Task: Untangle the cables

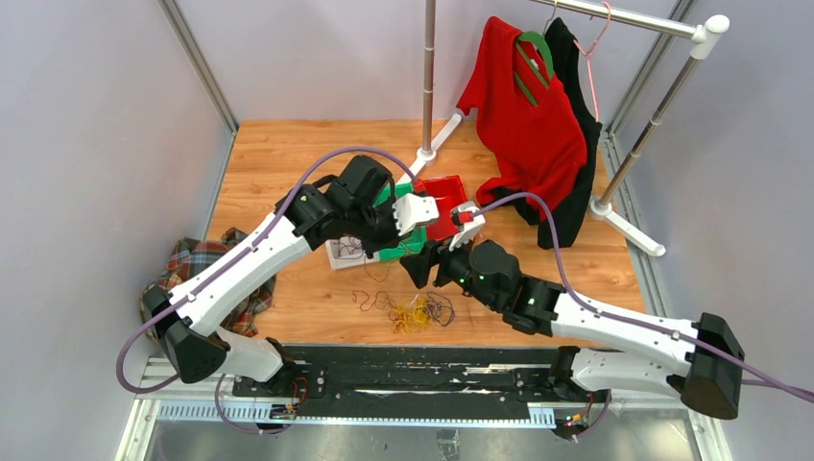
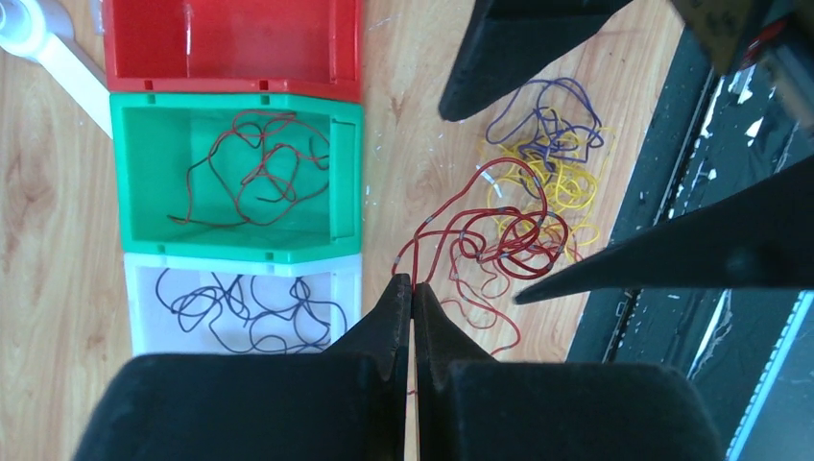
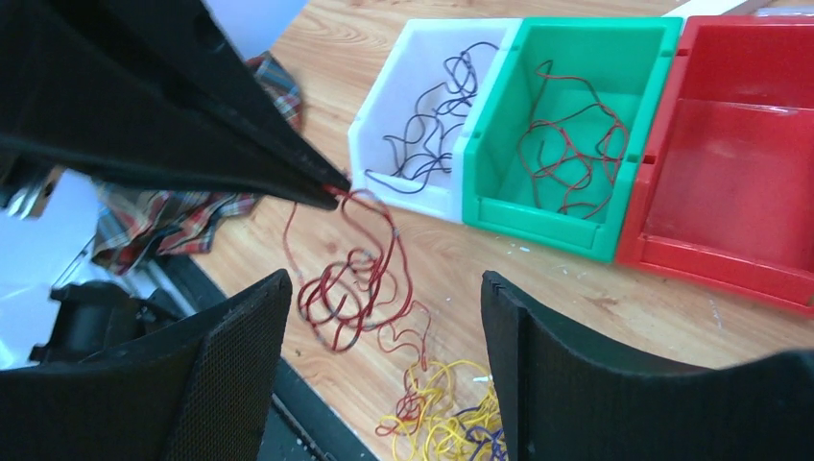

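The left gripper [image 2: 411, 280] is pinching a red-brown strand [image 2: 480, 226] between jaws pressed fully together, at the lower middle of the left wrist view. The strand is running up and to the right from the fingertips into a loose knot of loops. In the right wrist view it is hanging from that gripper's dark tip at the left middle of the frame and dangling in loops above the wooden table [image 3: 461, 254]. The right gripper [image 3: 384, 283] is hovering above those loops with its jaws standing wide apart, gripping nothing.

The other cables [image 2: 552, 163], yellow and dark purple, are lying in a tangled heap to the upper right of the held strand, partly overlapping it. In the top view the heap is sitting at the lower middle of the frame.

Three bins are standing side by side, touching. A white bin [image 2: 139, 317] is holding dark purple wire [image 2: 240, 312] and a green bin [image 2: 120, 173] is holding red-brown wire [image 2: 259, 163], with a red bin [image 2: 230, 84] next to it. A plaid cloth [image 1: 206, 264] is lying at the table's left edge.
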You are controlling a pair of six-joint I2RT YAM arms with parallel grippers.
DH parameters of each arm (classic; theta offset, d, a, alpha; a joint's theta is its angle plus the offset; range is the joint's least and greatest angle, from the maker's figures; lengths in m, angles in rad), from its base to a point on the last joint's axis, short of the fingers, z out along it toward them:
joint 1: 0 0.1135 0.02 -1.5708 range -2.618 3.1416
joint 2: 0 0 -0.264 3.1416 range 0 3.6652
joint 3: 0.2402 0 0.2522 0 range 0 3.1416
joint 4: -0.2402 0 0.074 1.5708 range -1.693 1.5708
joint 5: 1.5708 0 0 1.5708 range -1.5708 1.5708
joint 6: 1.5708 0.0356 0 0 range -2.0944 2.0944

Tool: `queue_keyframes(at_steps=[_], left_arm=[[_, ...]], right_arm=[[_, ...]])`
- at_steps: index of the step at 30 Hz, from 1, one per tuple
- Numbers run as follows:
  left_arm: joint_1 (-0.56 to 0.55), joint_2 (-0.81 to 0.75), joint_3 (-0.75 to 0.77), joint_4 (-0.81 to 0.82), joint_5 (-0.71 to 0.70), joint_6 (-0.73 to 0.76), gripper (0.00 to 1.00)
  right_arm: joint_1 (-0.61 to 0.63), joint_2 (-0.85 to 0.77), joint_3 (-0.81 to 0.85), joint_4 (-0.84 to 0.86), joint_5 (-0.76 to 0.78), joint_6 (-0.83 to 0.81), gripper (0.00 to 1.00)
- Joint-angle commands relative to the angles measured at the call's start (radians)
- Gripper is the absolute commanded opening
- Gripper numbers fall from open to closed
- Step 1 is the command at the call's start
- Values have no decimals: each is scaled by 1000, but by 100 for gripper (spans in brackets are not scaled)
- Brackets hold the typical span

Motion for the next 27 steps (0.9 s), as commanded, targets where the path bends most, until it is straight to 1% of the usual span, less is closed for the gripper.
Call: queue_keyframes(at_steps=[1, 8, 11, 14, 16, 20, 23, 27], left_arm=[[-4, -34, 37, 22, 8, -77, 0], [-4, -73, 66, 19, 104, -192, 0], [-3, -83, 80, 16, 168, -235, 0], [0, -96, 80, 9, 217, -252, 0], [8, -98, 84, 9, 225, -261, 0], [31, -105, 104, 8, 254, -261, 0], [42, -109, 129, -12, 307, -257, 0], [58, -117, 192, -61, 357, -232, 0]], right_arm=[[23, 71, 71, -8, 140, -11, 72], [57, 143, 79, -23, 399, -6, 68], [64, 140, 62, 4, 451, 3, 67], [65, 124, 42, 29, 454, 19, 65], [65, 112, 27, 62, 419, 9, 61], [65, 105, 1, 73, 438, 40, 53], [63, 95, -26, 83, 459, 59, 52], [50, 58, -77, 55, 491, 107, 50]])
